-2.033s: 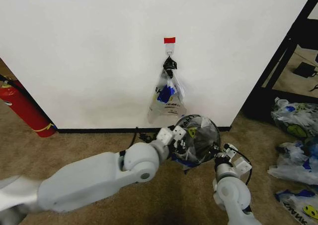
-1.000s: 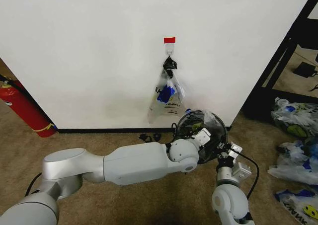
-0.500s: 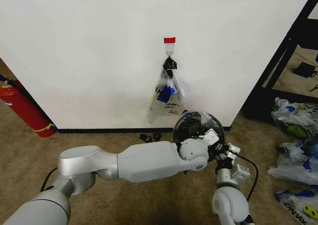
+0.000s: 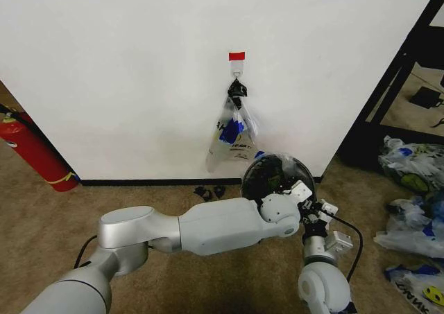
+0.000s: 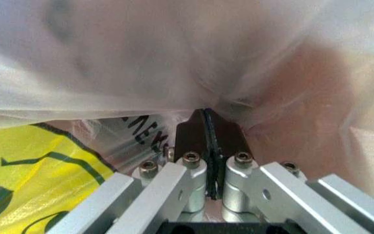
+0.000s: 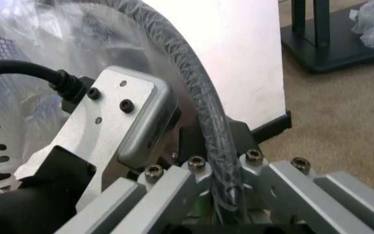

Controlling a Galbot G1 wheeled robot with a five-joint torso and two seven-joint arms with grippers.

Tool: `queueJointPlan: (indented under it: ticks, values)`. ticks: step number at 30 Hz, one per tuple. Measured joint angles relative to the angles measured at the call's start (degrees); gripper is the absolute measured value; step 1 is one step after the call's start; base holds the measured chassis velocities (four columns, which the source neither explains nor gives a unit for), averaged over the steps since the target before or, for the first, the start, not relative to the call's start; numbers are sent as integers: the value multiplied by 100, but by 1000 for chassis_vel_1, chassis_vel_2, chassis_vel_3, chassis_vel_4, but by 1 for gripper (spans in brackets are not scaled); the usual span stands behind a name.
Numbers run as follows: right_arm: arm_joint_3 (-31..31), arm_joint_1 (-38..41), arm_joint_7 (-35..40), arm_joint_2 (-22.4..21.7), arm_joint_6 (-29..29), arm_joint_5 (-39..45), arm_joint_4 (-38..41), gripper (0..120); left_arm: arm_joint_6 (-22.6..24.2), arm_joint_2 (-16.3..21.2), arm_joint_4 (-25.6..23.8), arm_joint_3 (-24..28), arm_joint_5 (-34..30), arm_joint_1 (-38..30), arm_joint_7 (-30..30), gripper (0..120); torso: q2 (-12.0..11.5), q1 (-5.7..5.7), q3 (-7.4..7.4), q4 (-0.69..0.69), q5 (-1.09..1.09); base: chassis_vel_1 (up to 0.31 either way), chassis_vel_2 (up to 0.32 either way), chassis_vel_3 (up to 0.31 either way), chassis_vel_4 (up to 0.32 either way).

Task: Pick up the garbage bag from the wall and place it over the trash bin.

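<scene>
The trash bin, round and black, stands on the carpet below the wall. The see-through garbage bag lies spread across its opening. My left arm reaches across in front of the bin, and my left gripper sits at the bin's right rim. In the left wrist view the left gripper is shut on a fold of the garbage bag, whose yellow smiley print is beside it. My right gripper is just right of it. In the right wrist view the right gripper pinches the film-covered rim.
A narrower bundle of bags with a black clip hangs from the hook under the red tape. A red fire extinguisher stands at the far left. More bags lie on the carpet at the right, by a black frame.
My left arm has swung from the bin's left side across to its right rim, drawing the bag film with it. The right gripper has stayed at the right rim.
</scene>
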Motion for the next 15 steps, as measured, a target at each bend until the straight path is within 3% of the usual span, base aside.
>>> queueJointPlan:
  ticks: [15]
  values:
    - [-33, -244, -290, 14, 214, -271, 177, 0, 76, -184, 298, 24, -83, 50, -4, 0, 0, 0, 0, 0, 0, 0, 0, 0, 0]
